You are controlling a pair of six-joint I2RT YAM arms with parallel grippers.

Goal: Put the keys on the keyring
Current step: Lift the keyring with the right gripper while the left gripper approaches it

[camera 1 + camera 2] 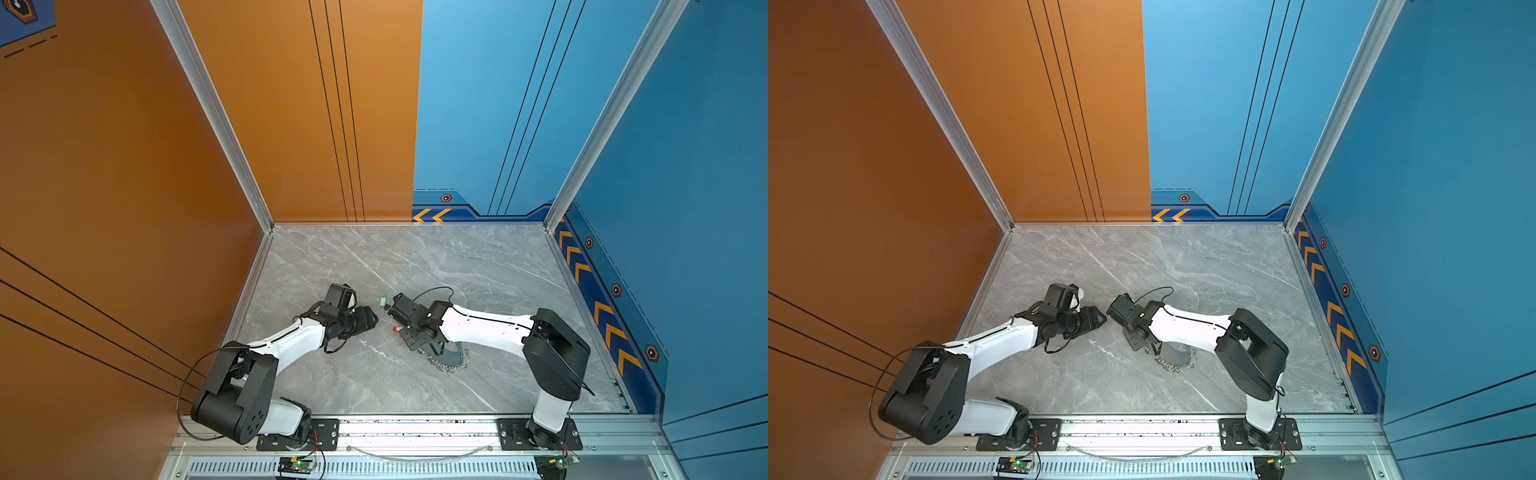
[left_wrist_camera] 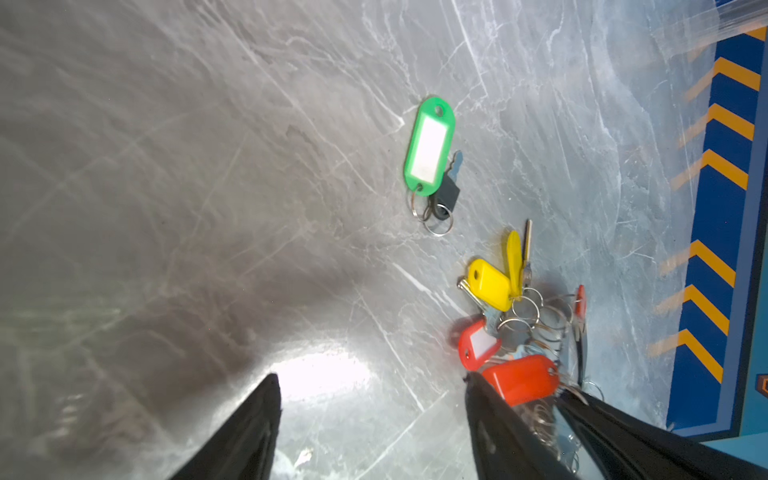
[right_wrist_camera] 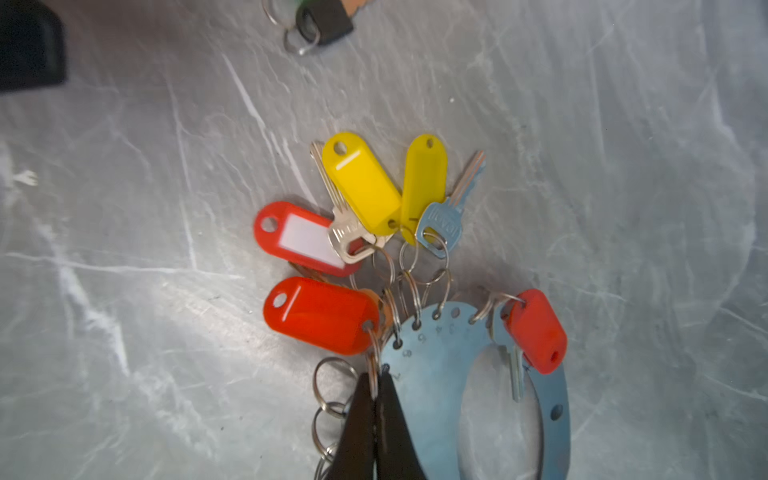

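Right gripper: the right gripper (image 3: 376, 386) is clamped tight, its tips pinching a thin wire ring (image 3: 374, 365) at the edge of the keyring (image 3: 436, 345). That is a flat blue-grey curved plate punched with holes, lying on the marble table (image 1: 415, 257).
Keys on: five tags (image 3: 361, 183) fan out from the plate's rings, two yellow and three red or red-orange, with silver keys (image 3: 440, 226) among them.
Key off: the green-tag key (image 2: 430, 145) lies alone on the table, apart from the fan, its own small ring free.
Left gripper: the left gripper (image 2: 370, 378) hangs with jaws wide apart, nothing between them, near the fan.
Step, as I read it: one key left to fetch and thread, and the left arm looks the likelier to go for it.
Risk one: that pinch is on bare wire. A sideways tug could slip the ring out of the tips, or drag the whole plate and scatter the fan.
Risk two: the green key's ring lies flat on hard stone, so tips coming down could skate it away rather than lift it.
Risk three: empty rings (image 3: 316, 376) crowd the right tips, so the key could land on the wrong one or snag a tag.
Risk four: two grippers in one tight spot could knock each other.
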